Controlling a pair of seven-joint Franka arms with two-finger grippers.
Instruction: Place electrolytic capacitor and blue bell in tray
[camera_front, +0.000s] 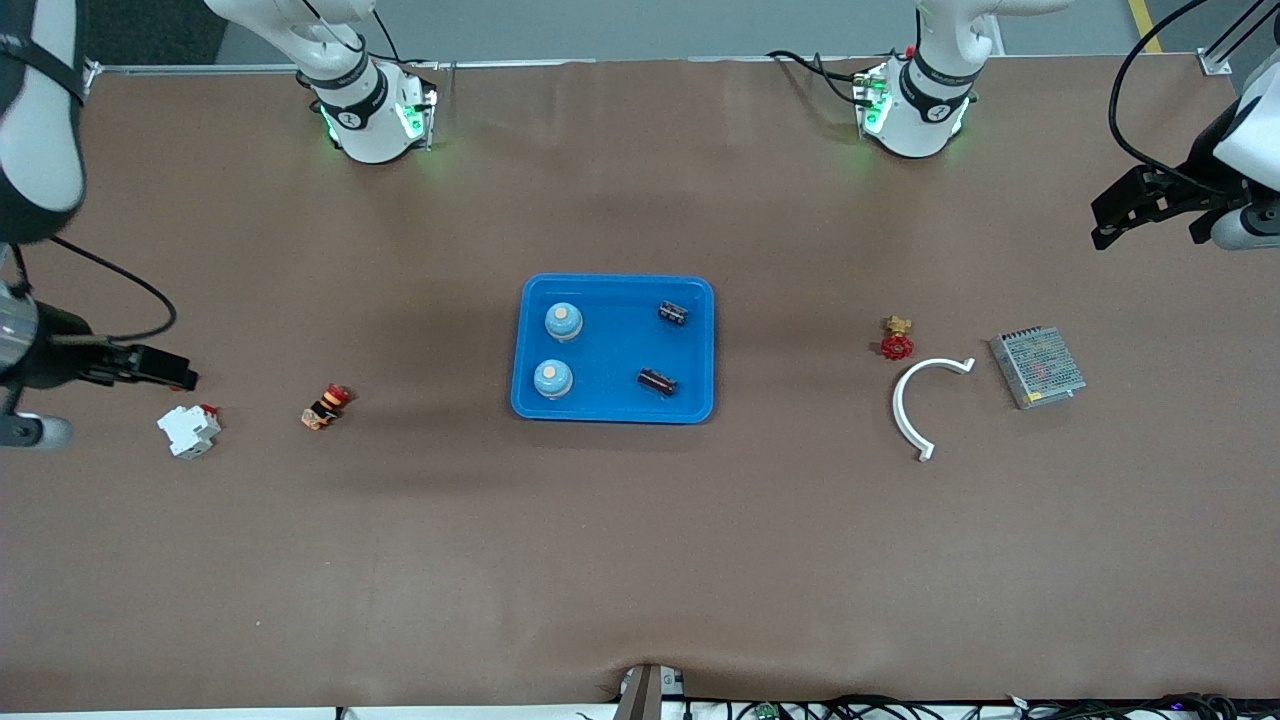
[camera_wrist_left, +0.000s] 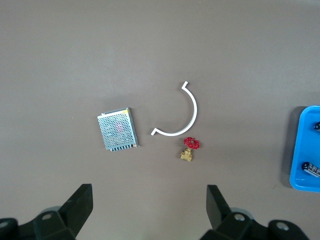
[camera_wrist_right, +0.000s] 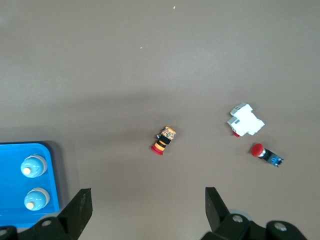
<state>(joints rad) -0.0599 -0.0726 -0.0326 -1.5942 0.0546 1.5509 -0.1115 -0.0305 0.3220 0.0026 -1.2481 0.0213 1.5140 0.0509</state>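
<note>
Brown table (camera_front: 640, 560) bears blue tray (camera_front: 612, 410) centrally.

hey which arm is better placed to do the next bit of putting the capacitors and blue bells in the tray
Neither: both blue bells and both capacitors already lie in the tray. The left gripper and right gripper hang open at their table ends.

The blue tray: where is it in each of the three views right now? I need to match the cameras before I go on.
Front view: the tray sits mid-table, holding two blue bells and two capacitors.
Left wrist view: only one end of it shows at the picture's edge, capacitors inside.
Right wrist view: one corner shows, bells inside.
Shared landmark: the tray itself, between both arms' ends of the table.
</note>
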